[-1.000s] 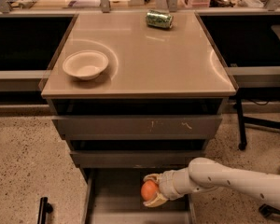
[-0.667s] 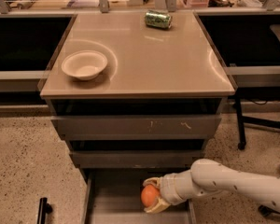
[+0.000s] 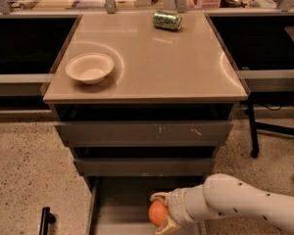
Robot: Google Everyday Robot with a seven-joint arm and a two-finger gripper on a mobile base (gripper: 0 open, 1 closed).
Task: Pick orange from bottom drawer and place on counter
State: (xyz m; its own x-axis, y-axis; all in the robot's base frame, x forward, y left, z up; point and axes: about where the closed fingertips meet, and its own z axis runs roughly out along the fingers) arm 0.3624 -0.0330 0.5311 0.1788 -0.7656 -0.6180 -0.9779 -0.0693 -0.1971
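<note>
The orange (image 3: 157, 212) is a small smooth ball held between the fingers of my gripper (image 3: 160, 212), which is shut on it. The white arm reaches in from the lower right. The gripper and orange hang over the open bottom drawer (image 3: 122, 204), whose grey floor shows below the two upper drawer fronts. The beige counter (image 3: 152, 58) tops the cabinet above.
A white bowl (image 3: 89, 67) sits on the counter's left side. A green soda can (image 3: 167, 20) lies on its side at the back. A black handle (image 3: 45, 218) stands on the speckled floor at lower left. A chair base (image 3: 274, 131) is at right.
The gripper with the orange has shifted higher and toward the front over the bottom drawer. Bowl and can have not moved.
</note>
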